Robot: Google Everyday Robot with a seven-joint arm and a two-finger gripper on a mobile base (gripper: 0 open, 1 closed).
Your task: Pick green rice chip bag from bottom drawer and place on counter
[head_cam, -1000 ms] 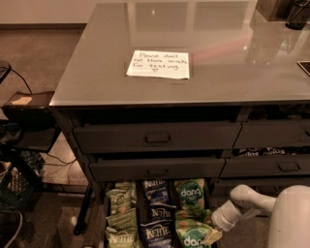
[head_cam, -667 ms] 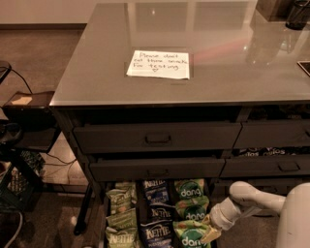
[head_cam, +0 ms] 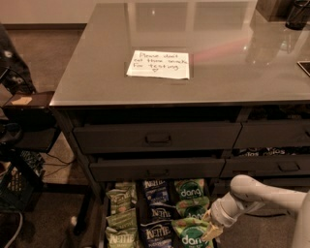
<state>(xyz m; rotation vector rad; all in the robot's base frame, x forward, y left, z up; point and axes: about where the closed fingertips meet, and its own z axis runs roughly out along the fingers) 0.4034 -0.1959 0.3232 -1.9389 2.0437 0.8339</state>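
The bottom drawer (head_cam: 103, 219) stands open at the lower middle, holding three rows of bags. Bright-green rice chip bags with a "dang" badge fill the right row: one at the back (head_cam: 189, 190), one in the middle (head_cam: 193, 209), one at the front (head_cam: 192, 235). My gripper (head_cam: 211, 233) comes in from the right on a white arm and sits at the right edge of the front green bag, touching or just over it. The glossy grey counter (head_cam: 218, 72) lies above, bearing a white handwritten note (head_cam: 159, 64).
Pale olive Kettle bags (head_cam: 119, 218) fill the left row, dark blue Kettle bags (head_cam: 158, 213) the middle row. Two shallower drawers (head_cam: 157, 138) with recessed handles sit shut above. A dark cart and cables (head_cam: 19, 160) stand at the left. A dark cup (head_cam: 296, 14) stands at the counter's far right.
My arm has moved up, keeping the gripper at the right edge of the front green bag.
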